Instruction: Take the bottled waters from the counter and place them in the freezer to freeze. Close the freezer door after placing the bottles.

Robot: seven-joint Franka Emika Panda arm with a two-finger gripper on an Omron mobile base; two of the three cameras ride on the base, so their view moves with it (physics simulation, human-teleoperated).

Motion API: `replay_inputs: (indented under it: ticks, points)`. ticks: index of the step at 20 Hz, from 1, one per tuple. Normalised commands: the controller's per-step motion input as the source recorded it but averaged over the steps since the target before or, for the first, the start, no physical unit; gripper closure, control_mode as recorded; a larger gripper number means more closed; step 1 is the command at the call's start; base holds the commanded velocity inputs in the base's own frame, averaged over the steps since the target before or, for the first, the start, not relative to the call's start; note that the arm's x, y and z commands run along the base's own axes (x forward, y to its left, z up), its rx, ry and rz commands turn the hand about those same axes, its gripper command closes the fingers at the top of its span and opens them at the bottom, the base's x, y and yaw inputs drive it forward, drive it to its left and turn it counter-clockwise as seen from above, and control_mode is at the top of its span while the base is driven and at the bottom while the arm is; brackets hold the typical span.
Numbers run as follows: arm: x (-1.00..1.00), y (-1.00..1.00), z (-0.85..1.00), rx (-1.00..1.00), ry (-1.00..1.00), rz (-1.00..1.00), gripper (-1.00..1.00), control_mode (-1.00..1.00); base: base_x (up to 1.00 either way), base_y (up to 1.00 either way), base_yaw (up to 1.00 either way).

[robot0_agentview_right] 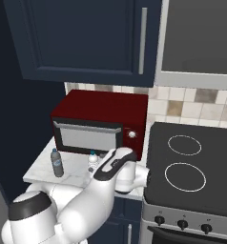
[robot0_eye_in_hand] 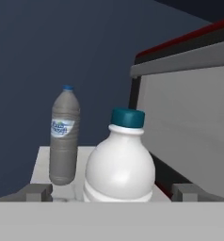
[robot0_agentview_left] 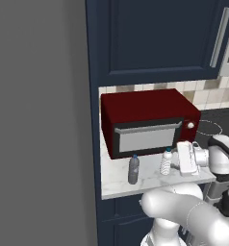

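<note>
Two bottled waters stand upright on the counter, in front of one dark red microwave. Left to right in the left base view I count: the smoky grey bottle, then the white ribbed bottle, then my gripper just beside it. Both bottles are capped; I cannot tell what they hold. In the hand view the grey bottle stands further off to the left, and the white bottle sits close between my two fingertips, which stand wide apart on either side of it, gripping nothing. One grey freezer door fills the left of the left base view.
</note>
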Motion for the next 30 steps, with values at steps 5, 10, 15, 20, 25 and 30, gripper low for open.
replay_inputs:
  ticks: [5,10,15,20,25,30]
  points:
    - [0.06,0.00,0.00,0.00,0.00,0.00,-1.00,-1.00,0.00,0.00,0.00]
    - [0.00,0.17,0.00,-0.02,0.00,0.00,-1.00,-1.00,0.00,0.00,0.00]
    - [0.00,0.30,0.00,-0.03,0.00,0.00,-1.00,-1.00,0.00,0.00,0.00]
    - [0.00,0.21,0.00,-0.01,0.00,0.00,-1.00,-1.00,0.00,0.00,0.00]
    - [0.00,0.05,0.00,0.00,0.00,0.00,1.00,-1.00,0.00,0.00,0.00]
    - [0.00,0.00,0.00,0.00,0.00,0.00,1.00,-1.00,0.00,0.00,0.00]
